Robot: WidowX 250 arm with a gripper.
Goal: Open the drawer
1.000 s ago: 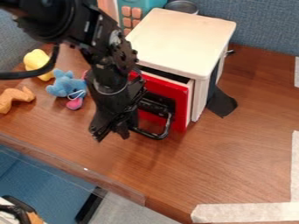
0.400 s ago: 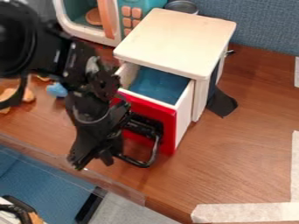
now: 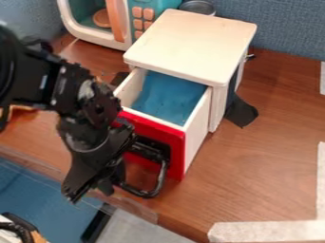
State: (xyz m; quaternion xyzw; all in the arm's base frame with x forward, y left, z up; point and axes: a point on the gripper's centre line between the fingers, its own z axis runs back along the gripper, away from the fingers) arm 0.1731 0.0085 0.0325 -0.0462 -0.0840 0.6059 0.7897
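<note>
My black gripper [image 3: 92, 190] hangs down at the front left of the drawer, beside the left part of its black handle [image 3: 152, 187]. The drawer [image 3: 183, 137] has a red front and white sides, and stands well out of the white cabinet [image 3: 190, 42]; its blue inner floor shows with nothing on it. One end of the handle loop meets the gripper's fingers, and how they sit around it is hidden.
A toy microwave [image 3: 95, 33] stands behind on the left, next to the cabinet, with a metal can [image 3: 198, 6] behind. The table's front edge [image 3: 136, 209] runs below the gripper. Black fabric [image 3: 241, 112] lies right of the cabinet.
The drawer has slid out toward the front left, from nearly closed to wide open. My gripper has moved toward the front left along with the handle.
</note>
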